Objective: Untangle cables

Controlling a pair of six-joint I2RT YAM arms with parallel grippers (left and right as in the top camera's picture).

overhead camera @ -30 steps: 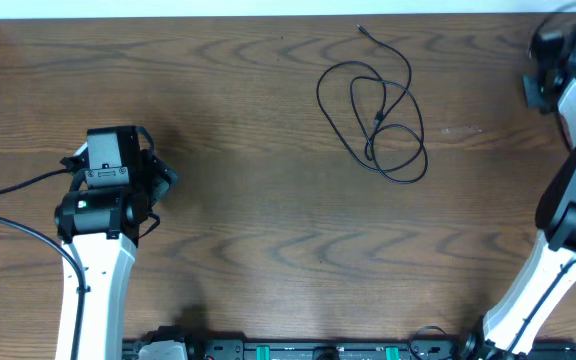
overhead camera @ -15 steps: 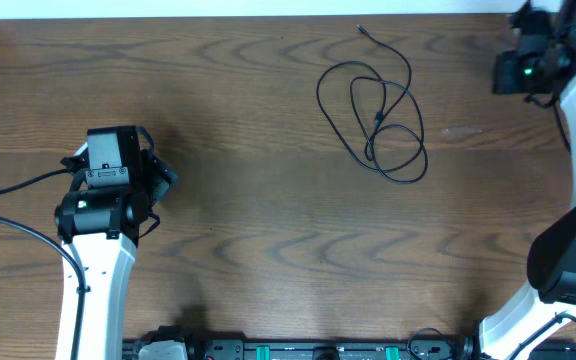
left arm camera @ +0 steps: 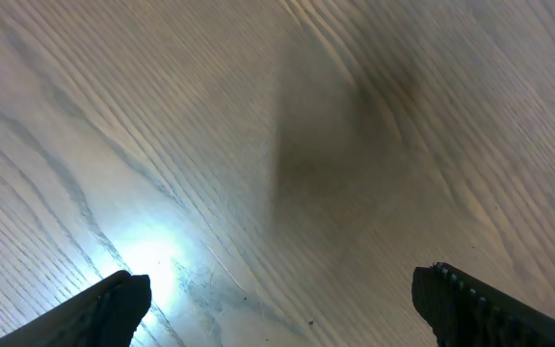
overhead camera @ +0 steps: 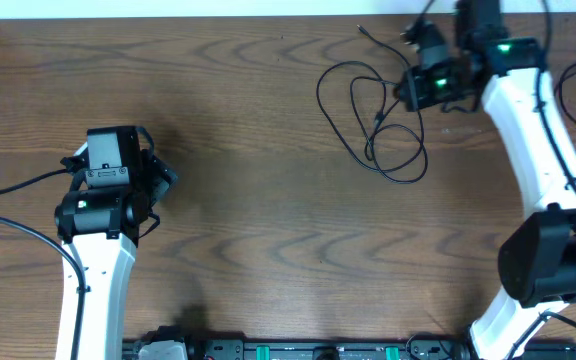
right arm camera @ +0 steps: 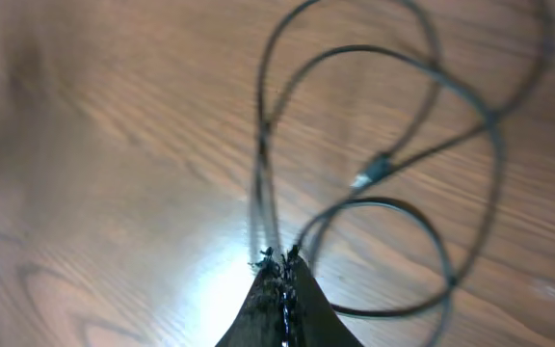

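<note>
A thin black cable (overhead camera: 373, 120) lies in loose overlapping loops at the back right of the table, one plug end (overhead camera: 363, 30) pointing toward the far edge. My right gripper (overhead camera: 406, 92) hovers at the coil's right side, shut, with nothing between its fingers. In the right wrist view its closed tip (right arm camera: 279, 260) sits just beside two strands of the cable (right arm camera: 263, 145), and a small plug (right arm camera: 374, 172) lies inside the loops. My left gripper (overhead camera: 160, 178) is far away at the left. It stands open (left arm camera: 297, 318) over bare wood.
More thin black cord (overhead camera: 568, 85) curves at the right edge of the table. The wooden table (overhead camera: 268, 230) stretches between both arms. The arm bases and a rail (overhead camera: 298, 350) line the front edge.
My right arm has swung from the far right edge leftward to the cable coil, its gripper staying shut. The left arm has not moved.
</note>
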